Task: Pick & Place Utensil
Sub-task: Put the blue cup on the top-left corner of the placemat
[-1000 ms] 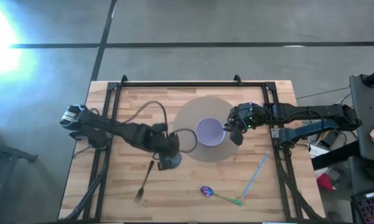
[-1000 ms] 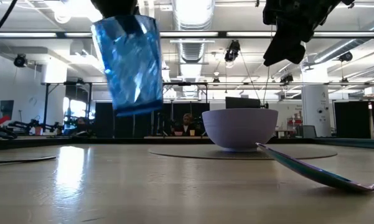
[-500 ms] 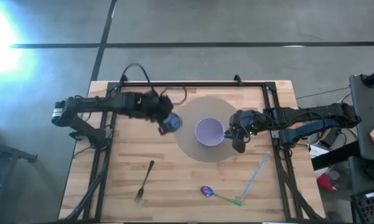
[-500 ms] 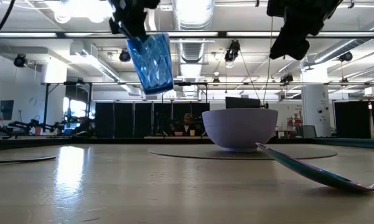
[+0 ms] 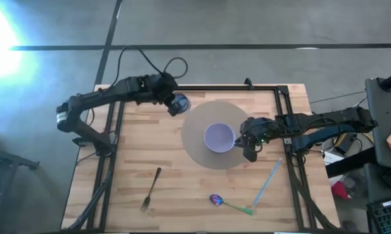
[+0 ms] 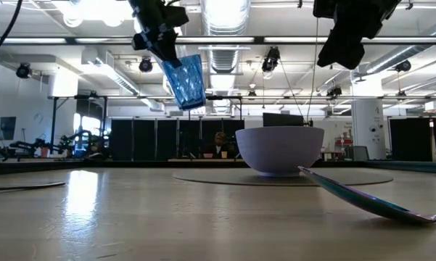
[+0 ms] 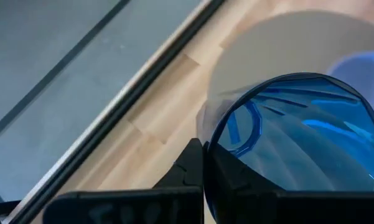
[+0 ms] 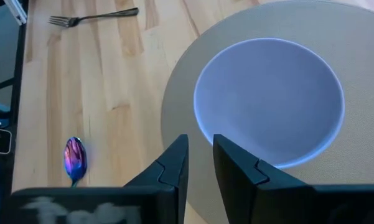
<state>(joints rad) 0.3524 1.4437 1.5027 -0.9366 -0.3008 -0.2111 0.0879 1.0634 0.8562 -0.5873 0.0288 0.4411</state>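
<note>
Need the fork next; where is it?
High view: the fork lies on the table's near-left part, left of the spoon.

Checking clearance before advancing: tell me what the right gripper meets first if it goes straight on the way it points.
Judging by its wrist view, the right gripper would probably first meet the near rim of the lavender bowl on the round mat, though its height above the rim is unclear.

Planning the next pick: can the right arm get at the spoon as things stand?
Probably yes. The right pincer hovers empty beside the bowl, and the spoon lies in the open on bare wood, nothing over it. The left pincer holds the blue cup far off.
</note>
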